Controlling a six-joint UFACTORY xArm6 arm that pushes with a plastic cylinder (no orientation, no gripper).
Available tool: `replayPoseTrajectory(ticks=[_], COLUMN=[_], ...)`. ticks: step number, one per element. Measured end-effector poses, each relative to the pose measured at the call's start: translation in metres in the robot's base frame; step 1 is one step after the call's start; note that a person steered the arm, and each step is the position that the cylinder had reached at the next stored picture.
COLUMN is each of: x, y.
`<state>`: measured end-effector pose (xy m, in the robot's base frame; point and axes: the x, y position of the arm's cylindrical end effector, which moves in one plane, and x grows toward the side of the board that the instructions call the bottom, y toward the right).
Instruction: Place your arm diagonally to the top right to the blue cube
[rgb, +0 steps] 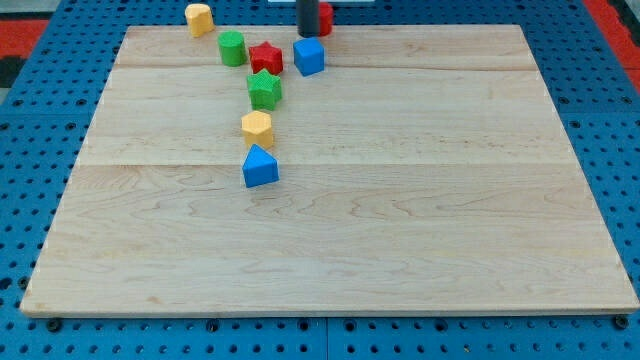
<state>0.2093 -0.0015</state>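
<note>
Tip seen just above blue cube, near table top edge.
No fingers fitted, so nothing held; red block partly hidden behind rod; red star beside cube's left.

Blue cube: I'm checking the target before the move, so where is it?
The blue cube sits near the view's top, right of the red star, with my tip just above it.

my tip just above blue cube, red block behind
</note>
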Motion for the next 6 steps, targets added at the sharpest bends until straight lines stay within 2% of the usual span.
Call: replayPoseTrajectory(ticks=[2, 3, 4, 6], x=[0.011, -0.013, -0.016, 0.001], y=[0.125, 0.134, 0.127, 0.078])
